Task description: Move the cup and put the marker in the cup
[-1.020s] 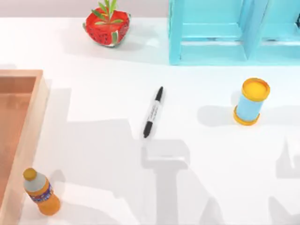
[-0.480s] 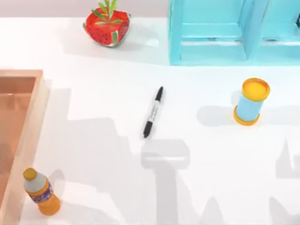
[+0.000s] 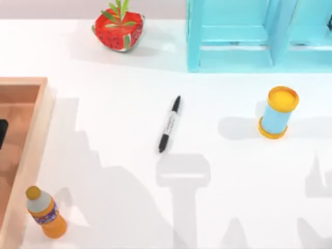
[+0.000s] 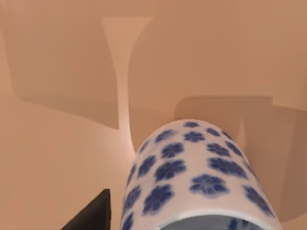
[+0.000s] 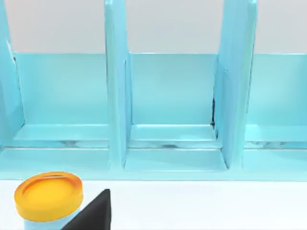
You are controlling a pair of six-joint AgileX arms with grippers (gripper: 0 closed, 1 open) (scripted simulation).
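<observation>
Marker (image 3: 169,124) lay mid-bench, tip toward 7 o'clock; cup (image 4: 196,177) sat close under left wrist camera above wooden tray (image 3: 23,104) at 9 o'clock; finger state indeterminate.

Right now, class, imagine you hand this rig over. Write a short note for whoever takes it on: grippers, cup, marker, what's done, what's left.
Left gripper: over the wooden tray at the left of the table, close against the cup; whether it holds the cup is unclear.
Right gripper: idle, facing the blue rack.
Marker: lying flat mid-table, untouched.
Done: nothing certain.
Left: move the cup out, then put the marker in it.
</observation>
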